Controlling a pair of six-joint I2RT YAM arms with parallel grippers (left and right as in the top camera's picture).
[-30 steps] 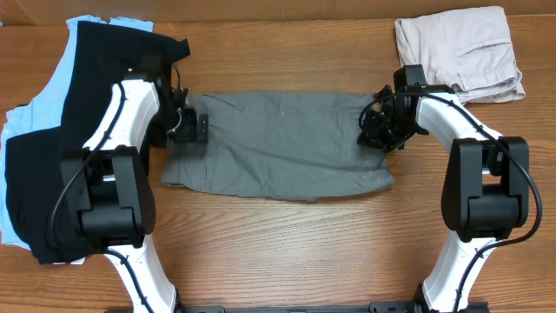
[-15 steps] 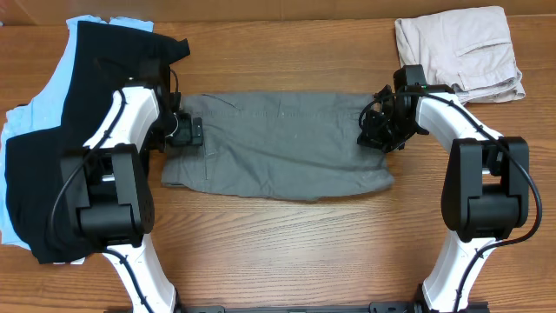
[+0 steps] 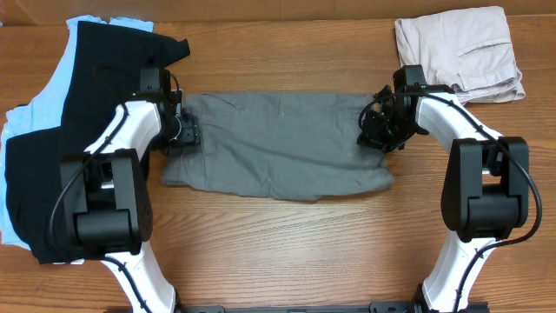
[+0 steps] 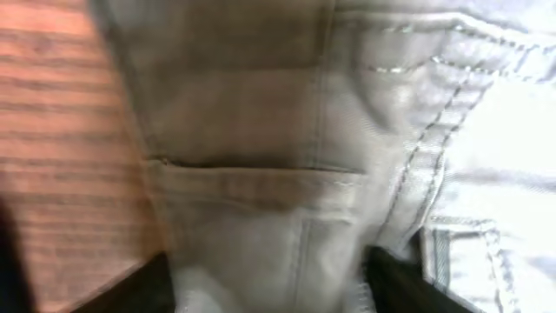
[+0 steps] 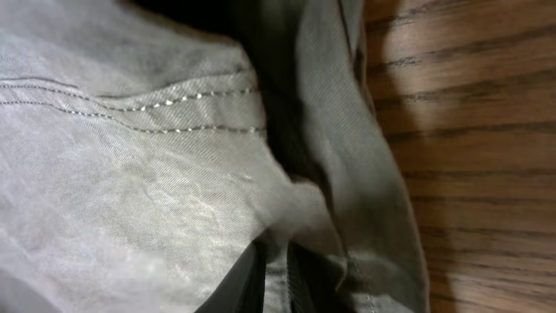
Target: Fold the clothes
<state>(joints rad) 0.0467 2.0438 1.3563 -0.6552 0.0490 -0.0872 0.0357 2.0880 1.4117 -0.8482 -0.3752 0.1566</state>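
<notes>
I have the grey shorts (image 3: 278,143) laid out flat across the middle of the worktop (image 3: 287,252), long side running left to right between my two arms. The black T-shirt (image 3: 52,130) sits on a light blue garment (image 3: 10,217) at the far left, its edge just beside the left end of the shorts. The folded beige shorts (image 3: 460,48) lie in the back right corner, apart from the grey pair.

My left fingers (image 4: 391,287) are down at the left end of the shorts. On the left wrist camera they stand apart on either side of a hump of cloth, just below a welt pocket (image 4: 261,169). I cannot tell whether they have actually caught the fabric.

My right fingers (image 5: 239,291) are at the right end, about midway between the back and front edges. On the right wrist camera they sit almost together, with a fold of grey cloth bunched and pinched between them, below a stitched seam (image 5: 165,109). Bare wood shows just to the side.
</notes>
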